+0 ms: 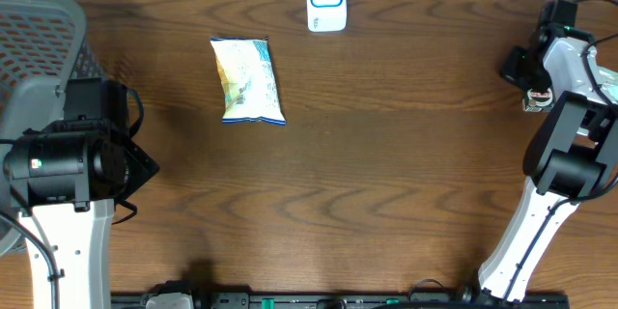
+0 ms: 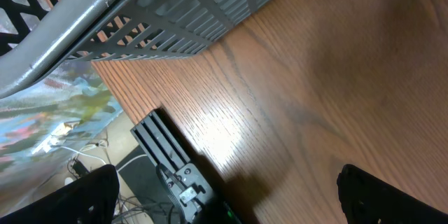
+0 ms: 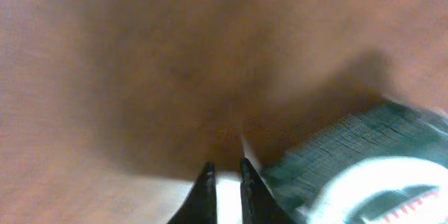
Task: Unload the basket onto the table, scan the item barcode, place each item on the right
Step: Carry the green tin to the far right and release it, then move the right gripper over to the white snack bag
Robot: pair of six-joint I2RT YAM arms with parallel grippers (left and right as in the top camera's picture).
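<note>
**A:** Two tools, and neither one has the snack bag (image 1: 248,80)?

**B:** Neither. The left tool (image 2: 231,206) has its fingers wide apart and holds nothing; the basket (image 2: 175,14) is close beside it. The right tool (image 3: 224,182) has its fingers nearly together, on nothing I can make out.

**A:** Where is the bag from them?

**B:** It lies flat on the bench (image 1: 386,183), well apart from both. It is ahead of the left tool and to its right, and far off to the left of the right tool. The scanner (image 1: 326,0) stands near the bag, beyond it and to its right.

**A:** Why flat?

**B:** I judge it lies that way for an easy pick. No barcode shows on top, so it is probably underneath. The bag would need lifting and turning toward the scanner.

**A:** Anything by the right tool?

**B:** A dark green object (image 3: 350,168) sits just beside its fingers, too blurred to name. I'd guess the left tool suits the grab, since it is nearer and already wide.
</note>
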